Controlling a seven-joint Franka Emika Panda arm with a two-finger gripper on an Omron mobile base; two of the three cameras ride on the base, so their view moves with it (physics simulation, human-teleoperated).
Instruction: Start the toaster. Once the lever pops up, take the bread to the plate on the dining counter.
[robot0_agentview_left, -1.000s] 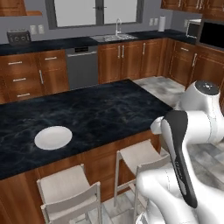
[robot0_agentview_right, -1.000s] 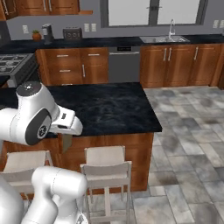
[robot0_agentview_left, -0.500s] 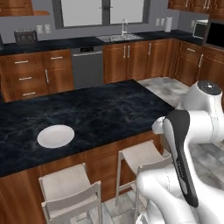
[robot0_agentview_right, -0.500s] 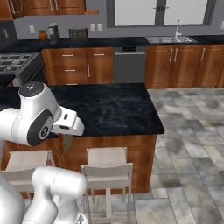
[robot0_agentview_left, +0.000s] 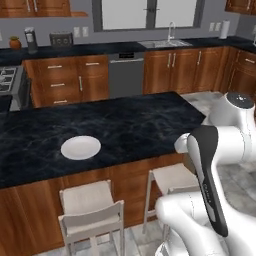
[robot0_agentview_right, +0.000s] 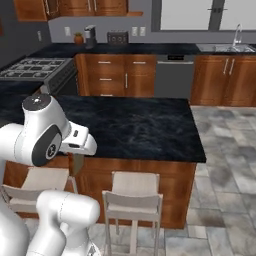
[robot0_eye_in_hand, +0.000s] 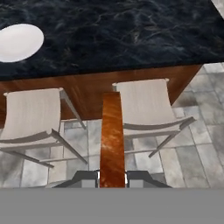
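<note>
My gripper (robot0_eye_in_hand: 112, 177) is shut on the bread (robot0_eye_in_hand: 112, 135), which I see edge-on as a brown-orange strip rising between the fingertips. It hangs over the floor in front of two stools, short of the dining counter (robot0_eye_in_hand: 131, 30). The white plate (robot0_eye_in_hand: 19, 41) lies on the counter's black top, up and left of the bread; the left base view also shows the plate (robot0_agentview_left: 80, 147), near the front edge. The toaster (robot0_agentview_left: 61, 39) sits far off on the back counter, and is seen again (robot0_agentview_right: 117, 36) from the right. Its lever is too small to make out.
Two pale stools (robot0_eye_in_hand: 30, 113) (robot0_eye_in_hand: 144, 105) stand under the dining counter's front edge. A gas hob (robot0_agentview_right: 30, 67) lies at the left. A coffee machine (robot0_agentview_right: 90, 35) stands beside the toaster. Sink (robot0_agentview_left: 167, 42) and dishwasher (robot0_agentview_left: 125, 72) line the back wall. Tiled floor (robot0_agentview_right: 225, 150) opens to the right.
The whole scene has slid right in both base views, so the base has moved; hob and coffee machine have come into sight. The arm's pose and its hold on the bread look unchanged.
</note>
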